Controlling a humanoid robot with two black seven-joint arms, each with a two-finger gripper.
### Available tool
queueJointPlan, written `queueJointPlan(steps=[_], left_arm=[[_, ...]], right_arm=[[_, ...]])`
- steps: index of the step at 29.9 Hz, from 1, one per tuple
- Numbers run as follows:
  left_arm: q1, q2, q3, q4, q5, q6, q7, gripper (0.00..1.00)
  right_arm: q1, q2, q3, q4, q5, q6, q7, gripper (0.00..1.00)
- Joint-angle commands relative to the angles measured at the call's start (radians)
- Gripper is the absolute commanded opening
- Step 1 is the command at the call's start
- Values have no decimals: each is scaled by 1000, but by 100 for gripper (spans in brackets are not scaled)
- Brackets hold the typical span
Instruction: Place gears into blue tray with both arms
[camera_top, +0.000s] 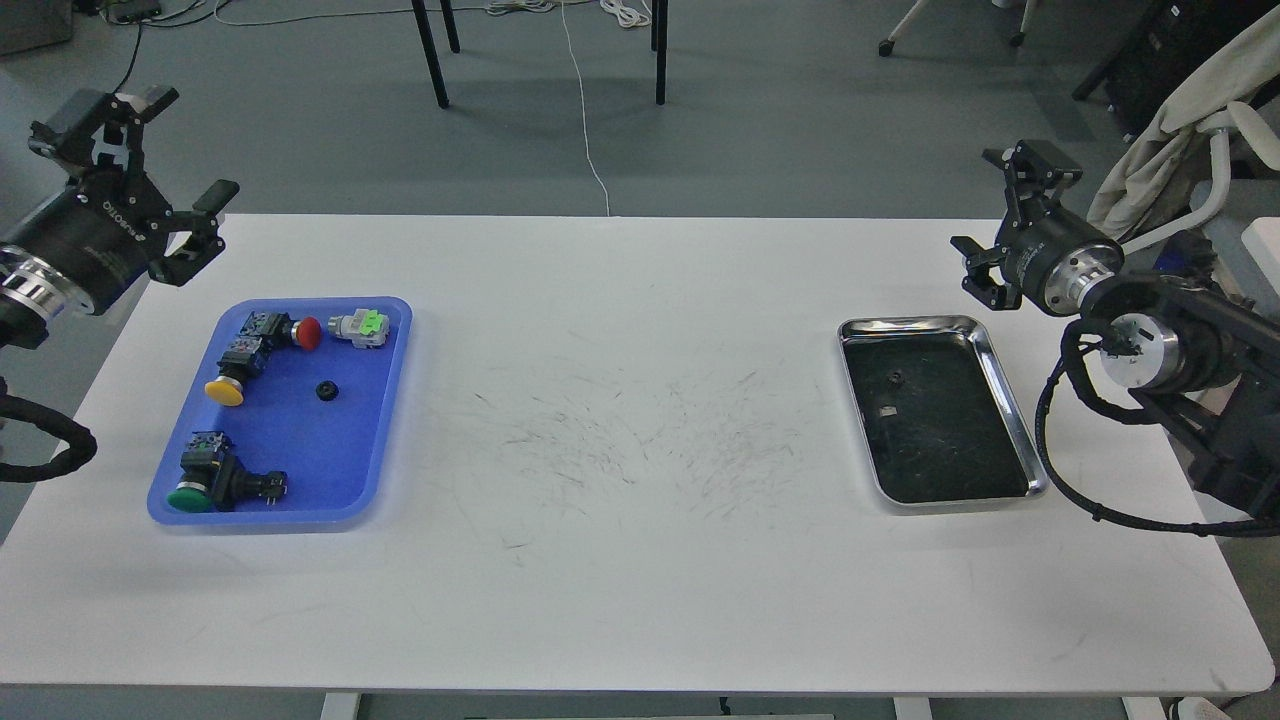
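Note:
The blue tray (300, 470) lies at the table's left. One gear (326, 390), small and black, rests on its floor near the middle. The other gear (893, 378) is a tiny dark speck inside the steel tray (1010, 400) at the right. My left gripper (200, 140) hovers open above the table's far left corner, behind the blue tray, holding nothing. Behind the steel tray's far right corner, my right gripper (975, 200) is raised and open too, also empty.
Push-buttons share the blue tray: a red one (306, 333), a yellow one (225, 391), a green one (190, 497) and a green-white switch (362, 327). A small pale scrap (886, 410) lies in the steel tray. Chair legs (433, 55) stand beyond the table.

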Motion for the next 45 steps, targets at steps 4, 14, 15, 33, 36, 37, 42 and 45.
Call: queueJointPlan(steps=[4,14,15,33,36,37,42,45], left_arm=[[14,29,-16,-85,-38,83,0,99],[13,98,109,-174,53,165,1,99],[13,101,123,-177,82,165,2,99],[-144,195,312,-252,313,171,19,99],[-144,177,321,-228,316,175,19,99],[-144,170,323,-215,316,177,19,99],[-145,111,332,-148,316,178,18,99],[-145,80,332,-132,316,185,18,99]], right_arm=[[-1,3,-11,16,-3,5,-5,98],[-3,-2,-17,22,-57,7,-13,98],[-4,-1,-19,23,-72,7,-14,98],[224,-43,-609,121,-213,5,-99,98],[255,-43,-663,121,-251,5,-111,98],[266,-43,-681,118,-268,4,-116,98],[324,-40,-770,118,-366,-1,-117,97],[336,-34,-789,111,-406,-4,-117,96]])
